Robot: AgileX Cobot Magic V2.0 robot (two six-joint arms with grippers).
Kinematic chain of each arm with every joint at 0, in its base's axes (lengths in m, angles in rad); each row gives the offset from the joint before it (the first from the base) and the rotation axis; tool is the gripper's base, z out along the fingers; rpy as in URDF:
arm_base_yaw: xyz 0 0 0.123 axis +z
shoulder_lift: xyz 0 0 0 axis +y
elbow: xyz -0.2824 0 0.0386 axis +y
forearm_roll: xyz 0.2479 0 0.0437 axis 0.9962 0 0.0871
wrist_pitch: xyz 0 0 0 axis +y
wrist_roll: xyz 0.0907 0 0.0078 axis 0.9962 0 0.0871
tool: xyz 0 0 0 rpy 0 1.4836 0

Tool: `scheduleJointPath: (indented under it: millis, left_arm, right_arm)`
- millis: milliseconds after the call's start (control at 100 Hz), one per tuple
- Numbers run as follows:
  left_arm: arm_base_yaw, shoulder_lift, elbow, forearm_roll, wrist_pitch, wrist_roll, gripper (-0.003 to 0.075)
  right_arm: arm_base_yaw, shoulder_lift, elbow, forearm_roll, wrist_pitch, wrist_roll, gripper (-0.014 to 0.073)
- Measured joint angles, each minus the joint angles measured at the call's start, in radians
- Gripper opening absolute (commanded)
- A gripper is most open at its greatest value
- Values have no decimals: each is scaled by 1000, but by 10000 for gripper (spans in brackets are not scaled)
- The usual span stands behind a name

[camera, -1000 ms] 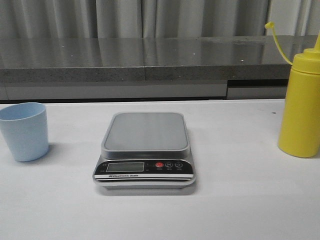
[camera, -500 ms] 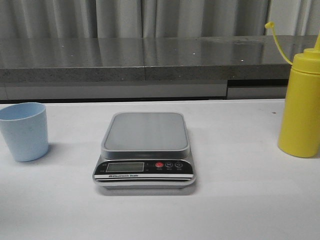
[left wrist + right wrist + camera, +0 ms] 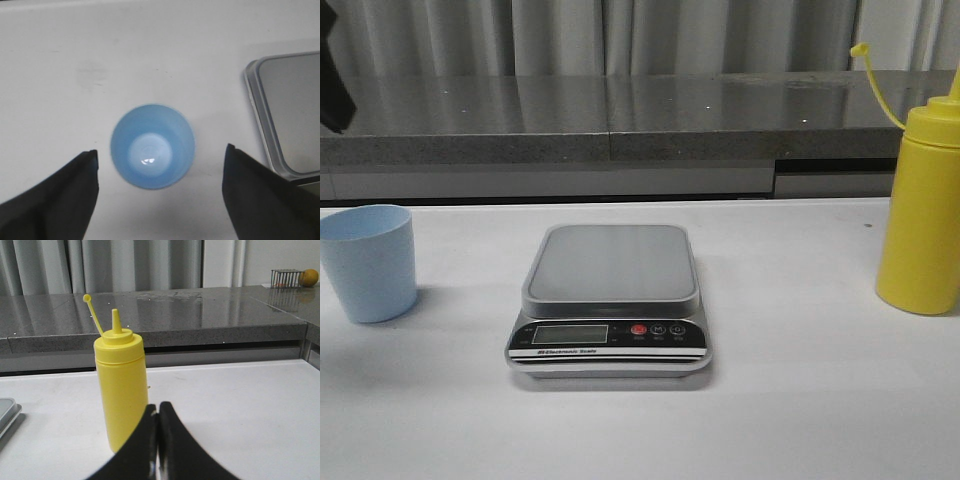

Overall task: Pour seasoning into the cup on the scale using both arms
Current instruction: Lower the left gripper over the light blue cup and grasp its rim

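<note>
Newly arrived left claw (image 3: 160,192), jaws apart, hovers over cup (image 3: 152,146) beside scale (image 3: 610,300); right claw (image 3: 158,440), jaws together, faces bottle (image 3: 120,385).

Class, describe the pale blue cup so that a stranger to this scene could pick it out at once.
Start at the silver scale in the middle of the white table. Look to the table's left edge: the cup stands there upright and empty, apart from the scale. It is the only blue thing, far shorter than the yellow bottle opposite.

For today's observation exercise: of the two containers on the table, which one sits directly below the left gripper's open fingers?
The pale blue cup: the left gripper hangs open above it, while the yellow bottle stands at the far right.
</note>
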Motion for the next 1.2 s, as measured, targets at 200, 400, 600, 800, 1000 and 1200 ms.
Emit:
scheduleJointPath:
  millis: [200, 400, 600, 800, 1000, 1200]
  left_arm:
    - [-15, 110, -57, 35, 35, 0, 500]
    - [22, 146, -67, 78, 45, 0, 491]
    - [50, 221, -71, 91, 21, 0, 491]
    - [51, 321, -73, 96, 6, 0, 491]
    - [51, 364, -73, 96, -14, 0, 405]
    - [51, 364, -75, 96, -35, 0, 144]
  right_arm:
    - [0, 0, 0, 0, 0, 0, -68]
    - [0, 0, 0, 0, 0, 0, -68]
    - [0, 0, 0, 0, 0, 0, -68]
    - [0, 0, 0, 0, 0, 0, -68]
    - [0, 0, 0, 0, 0, 0, -68]
    - [0, 0, 0, 0, 0, 0, -68]
